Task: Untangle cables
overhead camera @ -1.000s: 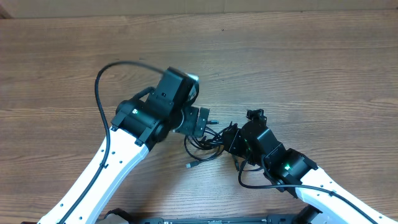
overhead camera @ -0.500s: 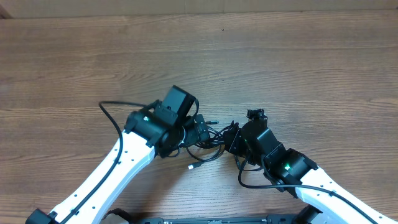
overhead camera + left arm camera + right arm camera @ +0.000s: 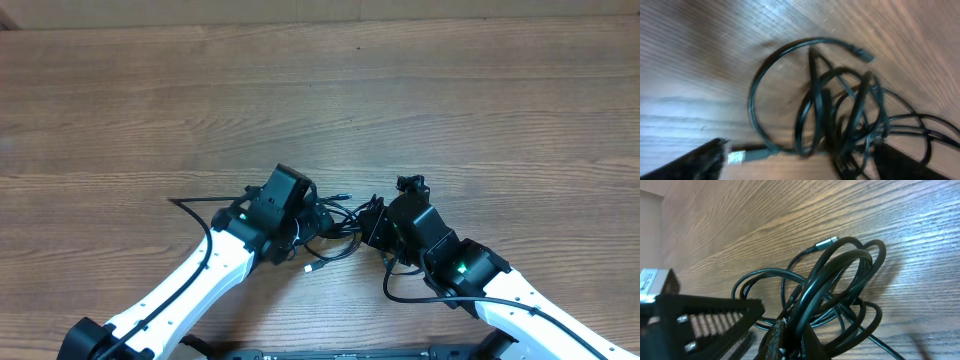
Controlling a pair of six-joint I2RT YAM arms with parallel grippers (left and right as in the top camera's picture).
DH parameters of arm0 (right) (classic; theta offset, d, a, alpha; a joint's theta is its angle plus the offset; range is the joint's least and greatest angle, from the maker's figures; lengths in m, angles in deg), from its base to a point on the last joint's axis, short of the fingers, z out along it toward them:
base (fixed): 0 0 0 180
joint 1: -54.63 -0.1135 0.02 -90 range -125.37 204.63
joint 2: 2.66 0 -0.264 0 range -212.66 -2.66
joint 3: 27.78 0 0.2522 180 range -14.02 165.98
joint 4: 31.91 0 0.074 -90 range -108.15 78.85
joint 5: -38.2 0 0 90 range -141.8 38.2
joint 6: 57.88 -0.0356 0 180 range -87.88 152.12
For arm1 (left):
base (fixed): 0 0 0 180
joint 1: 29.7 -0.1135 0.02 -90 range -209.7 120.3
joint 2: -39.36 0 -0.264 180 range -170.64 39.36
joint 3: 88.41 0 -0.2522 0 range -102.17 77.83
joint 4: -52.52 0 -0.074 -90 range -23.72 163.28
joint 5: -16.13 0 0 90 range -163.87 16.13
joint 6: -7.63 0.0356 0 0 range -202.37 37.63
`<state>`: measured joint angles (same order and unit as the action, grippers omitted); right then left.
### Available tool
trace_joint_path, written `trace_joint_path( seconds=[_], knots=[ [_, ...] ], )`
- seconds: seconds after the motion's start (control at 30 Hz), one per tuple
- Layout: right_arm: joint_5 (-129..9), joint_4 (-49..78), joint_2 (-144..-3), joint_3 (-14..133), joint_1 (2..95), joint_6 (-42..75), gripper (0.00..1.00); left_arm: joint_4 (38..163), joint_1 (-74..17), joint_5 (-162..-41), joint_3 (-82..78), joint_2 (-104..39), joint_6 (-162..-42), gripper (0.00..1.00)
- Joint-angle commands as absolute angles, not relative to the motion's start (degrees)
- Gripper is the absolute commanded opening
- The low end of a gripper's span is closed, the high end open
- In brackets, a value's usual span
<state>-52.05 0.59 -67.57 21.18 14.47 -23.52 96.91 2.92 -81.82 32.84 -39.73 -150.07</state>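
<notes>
The cables (image 3: 338, 238) hang as one tangled black bundle over the wood table between my two grippers. My left gripper (image 3: 318, 218) is open right at the bundle's left side. In the left wrist view its fingers stand wide apart with the loops (image 3: 840, 115) between them, the gripper (image 3: 800, 167) low over the wood, and a silver plug (image 3: 737, 156) next to the left finger. My right gripper (image 3: 368, 225) is shut on the bundle's right side. In the right wrist view it (image 3: 795, 340) pinches several strands (image 3: 840, 280).
The left arm's own thick wire (image 3: 195, 205) trails left over the table. The right arm's wire (image 3: 415, 292) loops below its wrist. A loose plug end (image 3: 306, 267) hangs toward the front edge. The left gripper's ribbed finger (image 3: 705, 320) stands close beside the right gripper.
My left arm has swung down and toward the front, bringing its gripper low against the left side of the tangle. The right arm and its hold have not moved.
</notes>
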Motion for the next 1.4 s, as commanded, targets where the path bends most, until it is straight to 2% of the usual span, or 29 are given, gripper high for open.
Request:
trace_joint_path(
  seconds=[0.0, 0.07, 0.1, 0.17, 0.2, 0.23, 0.33, 0.6, 0.77, 0.87, 1.07, 1.2, 1.3, 1.37],
  knots=[
    [-54.5, 0.2, -67.2, 21.3, 14.2, -22.9, 0.04, 92.0, 3.3, -80.9, 36.0, -39.4, -151.4, 0.75],
    [-55.0, 0.2, -67.2, 21.3, 14.2, -22.9, 0.04, 88.9, 3.3, -80.8, 37.1, -39.4, -151.4, 0.54],
    [-55.1, 0.2, -67.2, 21.3, 14.2, -22.9, 0.04, 88.4, 3.3, -80.7, 37.3, -39.4, -151.4, 0.48],
    [-55.6, 0.2, -67.2, 21.3, 14.2, -22.9, 0.04, 88.0, 3.3, -78.5, 37.6, -39.4, -151.4, 0.24],
    [-56.2, 0.2, -67.2, 21.3, 14.2, -22.9, 0.04, 88.3, 3.3, -76.7, 37.7, -39.4, -151.3, 0.09],
    [-56.8, 0.3, -67.2, 21.3, 14.2, -22.8, 0.04, 88.4, 3.3, -75.2, 37.7, -39.4, -151.3, 0.04],
    [-57.7, 1.7, -67.2, 21.3, 14.2, -21.1, 0.04, 88.3, 2.5, -70.6, 37.2, -39.2, -148.9, 0.04],
    [-49.8, 13.1, -67.2, 21.3, 14.2, -18.6, 0.04, 90.0, -8.3, -69.6, 26.1, -31.1, -127.6, 0.04],
    [-42.6, 17.1, -67.2, 21.3, 14.3, -20.5, 0.04, 90.2, -13.6, -72.5, 19.4, -24.6, -124.5, 0.04],
    [-39.3, 17.3, -67.2, 21.3, 15.2, -24.0, 0.04, 90.3, -14.7, -74.9, 18.9, -21.6, -122.8, 0.04],
    [-40.6, 16.7, -66.7, 23.4, 21.7, -23.1, 0.05, 94.6, -14.7, -75.4, 18.9, -19.4, -113.8, 0.04],
    [-50.0, 14.5, -65.8, 27.2, 25.5, -16.3, 0.24, 97.9, -14.7, -79.3, 19.0, -19.5, -113.6, 0.04],
    [-64.6, 6.8, -65.7, 28.2, 26.0, -7.4, 0.46, 97.3, -14.7, -86.5, 19.0, -19.6, -113.6, 0.04],
    [-73.0, 1.3, -66.0, 28.2, 25.8, -5.3, 0.52, 96.3, -14.7, -91.0, 19.0, -19.6, -113.6, 0.04]
  ],
)
